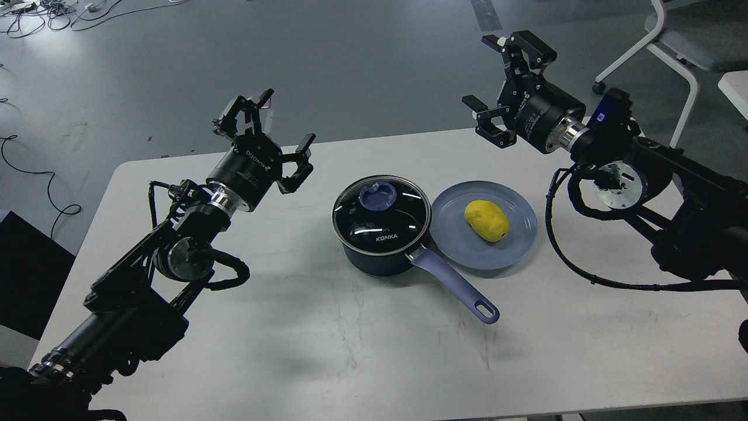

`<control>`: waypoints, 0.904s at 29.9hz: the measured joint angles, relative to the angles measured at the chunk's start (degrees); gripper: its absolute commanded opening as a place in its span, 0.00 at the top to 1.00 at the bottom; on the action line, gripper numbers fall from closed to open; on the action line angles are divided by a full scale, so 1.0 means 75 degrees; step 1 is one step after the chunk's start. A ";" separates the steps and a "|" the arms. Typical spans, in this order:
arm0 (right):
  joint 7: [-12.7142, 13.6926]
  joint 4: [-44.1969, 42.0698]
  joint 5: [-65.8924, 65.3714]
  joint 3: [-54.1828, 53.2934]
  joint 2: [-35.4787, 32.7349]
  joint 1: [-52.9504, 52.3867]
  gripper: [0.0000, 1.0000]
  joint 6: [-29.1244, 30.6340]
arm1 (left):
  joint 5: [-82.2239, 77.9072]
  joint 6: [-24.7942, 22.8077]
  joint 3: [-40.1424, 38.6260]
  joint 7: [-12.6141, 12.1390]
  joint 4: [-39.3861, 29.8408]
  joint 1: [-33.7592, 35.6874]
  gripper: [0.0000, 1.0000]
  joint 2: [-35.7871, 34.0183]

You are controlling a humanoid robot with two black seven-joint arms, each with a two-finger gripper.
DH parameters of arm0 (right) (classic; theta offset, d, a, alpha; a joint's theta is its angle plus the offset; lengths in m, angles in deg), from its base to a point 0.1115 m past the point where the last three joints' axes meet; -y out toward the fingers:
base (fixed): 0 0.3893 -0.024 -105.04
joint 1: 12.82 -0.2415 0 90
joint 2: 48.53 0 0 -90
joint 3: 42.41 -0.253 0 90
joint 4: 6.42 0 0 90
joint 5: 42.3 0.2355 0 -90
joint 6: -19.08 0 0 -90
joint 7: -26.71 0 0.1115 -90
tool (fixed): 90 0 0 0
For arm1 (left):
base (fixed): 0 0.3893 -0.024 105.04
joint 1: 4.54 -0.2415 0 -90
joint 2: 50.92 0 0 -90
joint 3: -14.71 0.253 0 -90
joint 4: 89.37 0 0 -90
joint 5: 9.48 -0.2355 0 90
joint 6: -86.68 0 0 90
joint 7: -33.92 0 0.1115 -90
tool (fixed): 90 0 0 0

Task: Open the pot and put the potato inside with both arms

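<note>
The dark navy pot (pixel 374 257) stands mid-table with its glass lid (pixel 397 225) on, a lavender knob (pixel 377 196) on top, and its long lavender handle (pixel 456 285) pointing front right. The yellow potato (pixel 487 220) lies on a flat blue plate (pixel 514 245) just right of the pot. My left gripper (pixel 269 131) is open and empty, raised left of the pot. My right gripper (pixel 502 82) is open and empty, raised behind the plate.
The white table (pixel 362 345) carries only the pot and plate. A white chair (pixel 672 47) stands on the floor at the back right. Cables (pixel 35 11) lie on the grey floor at the back left. A dark box (pixel 23 269) sits left of the table.
</note>
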 measured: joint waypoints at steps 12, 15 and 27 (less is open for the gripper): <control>0.0000 -0.0043 -0.0001 -0.0016 -0.0031 0.0000 0.00 -0.0001 | -0.0009 0.0303 -0.0131 0.0071 0.0009 -0.0008 0.02 0.0027; 0.0000 -0.0058 -0.0001 -0.0009 -0.0043 0.0019 0.00 -0.0001 | -0.0394 0.1089 -0.0141 0.0071 0.0002 0.0082 0.02 0.0012; 0.0021 -0.0365 0.0019 -0.0095 -0.0093 0.0034 0.00 -0.0002 | -0.7407 0.2981 0.0080 0.0522 -0.1647 0.0662 0.02 -0.0951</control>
